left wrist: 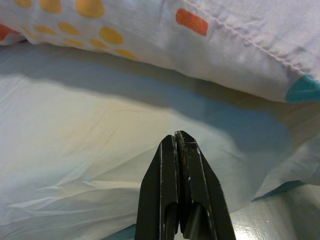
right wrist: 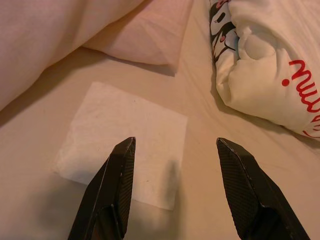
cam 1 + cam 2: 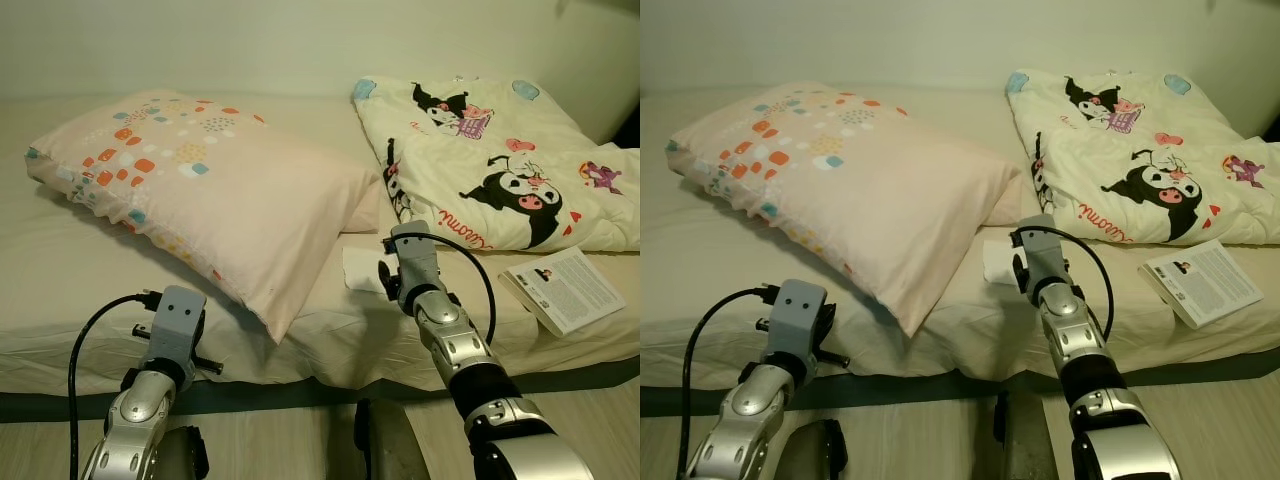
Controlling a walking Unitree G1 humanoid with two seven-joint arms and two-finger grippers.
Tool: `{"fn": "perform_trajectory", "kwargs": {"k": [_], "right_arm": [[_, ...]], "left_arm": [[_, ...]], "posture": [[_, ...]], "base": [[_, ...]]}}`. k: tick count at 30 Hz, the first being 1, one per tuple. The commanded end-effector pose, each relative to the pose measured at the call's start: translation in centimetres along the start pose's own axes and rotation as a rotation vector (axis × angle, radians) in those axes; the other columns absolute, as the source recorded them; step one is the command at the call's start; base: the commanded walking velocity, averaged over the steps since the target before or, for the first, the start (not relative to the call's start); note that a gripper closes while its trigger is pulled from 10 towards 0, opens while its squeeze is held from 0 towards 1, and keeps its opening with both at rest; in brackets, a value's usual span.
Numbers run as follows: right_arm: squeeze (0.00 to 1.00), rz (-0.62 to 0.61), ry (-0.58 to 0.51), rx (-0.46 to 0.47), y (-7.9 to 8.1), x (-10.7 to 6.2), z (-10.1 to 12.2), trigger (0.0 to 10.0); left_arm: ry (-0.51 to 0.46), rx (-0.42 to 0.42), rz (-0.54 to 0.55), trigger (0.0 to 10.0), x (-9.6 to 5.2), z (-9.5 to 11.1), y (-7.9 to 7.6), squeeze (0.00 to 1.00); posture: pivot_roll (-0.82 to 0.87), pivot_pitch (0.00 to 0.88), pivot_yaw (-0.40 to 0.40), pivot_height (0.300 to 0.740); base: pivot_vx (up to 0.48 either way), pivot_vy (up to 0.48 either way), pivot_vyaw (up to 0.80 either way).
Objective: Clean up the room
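Note:
A flat white tissue (image 2: 125,145) lies on the cream bed sheet (image 3: 60,270), between the big pillow (image 3: 220,190) and the folded cartoon-print quilt (image 3: 500,170). My right gripper (image 2: 176,145) hovers above the tissue, open, with its left finger over the tissue, its right finger past the right edge and nothing held. In the left eye view the tissue (image 3: 360,268) is partly hidden behind that arm. My left gripper (image 1: 176,142) is shut and empty, low at the bed's front edge to the left of the pillow's near corner.
A booklet (image 3: 565,288) lies on the sheet near the bed's front right edge. A second pink pillow (image 2: 145,37) sticks out from under the big one. The mattress edge and wooden floor (image 3: 280,440) run across the foreground.

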State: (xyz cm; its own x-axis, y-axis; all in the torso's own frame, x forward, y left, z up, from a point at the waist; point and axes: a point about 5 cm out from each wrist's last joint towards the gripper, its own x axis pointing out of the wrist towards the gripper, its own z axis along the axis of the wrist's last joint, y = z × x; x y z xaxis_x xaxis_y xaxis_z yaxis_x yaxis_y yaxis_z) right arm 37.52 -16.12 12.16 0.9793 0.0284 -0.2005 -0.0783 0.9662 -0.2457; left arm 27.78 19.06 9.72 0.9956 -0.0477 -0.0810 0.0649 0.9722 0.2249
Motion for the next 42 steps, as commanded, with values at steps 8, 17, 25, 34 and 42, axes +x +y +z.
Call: {"fn": "perform_trajectory", "kwargs": {"k": [8,17,25,34,42], "right_arm": [[0.0,-0.003,0.0,0.001,-0.4,0.1,-0.2,10.0],[0.0,-0.005,-0.005,0.001,-0.5,0.1,-0.3,10.0],[0.0,-0.004,-0.01,0.0,-0.6,0.2,-0.2,10.0],[0.23,0.001,-0.005,-0.001,-0.8,0.3,-0.2,10.0],[1.0,0.066,0.095,0.017,-0.4,0.6,-1.4,10.0]], "left_arm": [[0.001,-0.001,-0.033,10.0,-0.4,-0.2,-1.0,0.0],[-0.005,-0.009,-0.048,10.0,-0.6,-0.2,-1.5,0.0],[-0.008,-0.011,-0.05,10.0,-0.5,-0.2,-1.6,0.0],[-0.018,-0.012,-0.051,10.0,-0.5,0.0,-1.5,0.0],[-0.031,-0.013,-0.07,10.0,-0.6,0.2,-1.7,0.0]], "posture": [[-0.04,0.208,-0.091,0.525],[-0.05,0.214,-0.088,0.525],[-0.05,0.21,-0.088,0.525],[-0.05,0.209,-0.092,0.525],[-0.04,0.213,-0.092,0.525]], "base": [[0.0,0.215,0.0],[0.0,0.0,0.0],[0.0,0.0,0.0],[0.0,0.0,0.0],[0.0,0.0,0.0]]}}
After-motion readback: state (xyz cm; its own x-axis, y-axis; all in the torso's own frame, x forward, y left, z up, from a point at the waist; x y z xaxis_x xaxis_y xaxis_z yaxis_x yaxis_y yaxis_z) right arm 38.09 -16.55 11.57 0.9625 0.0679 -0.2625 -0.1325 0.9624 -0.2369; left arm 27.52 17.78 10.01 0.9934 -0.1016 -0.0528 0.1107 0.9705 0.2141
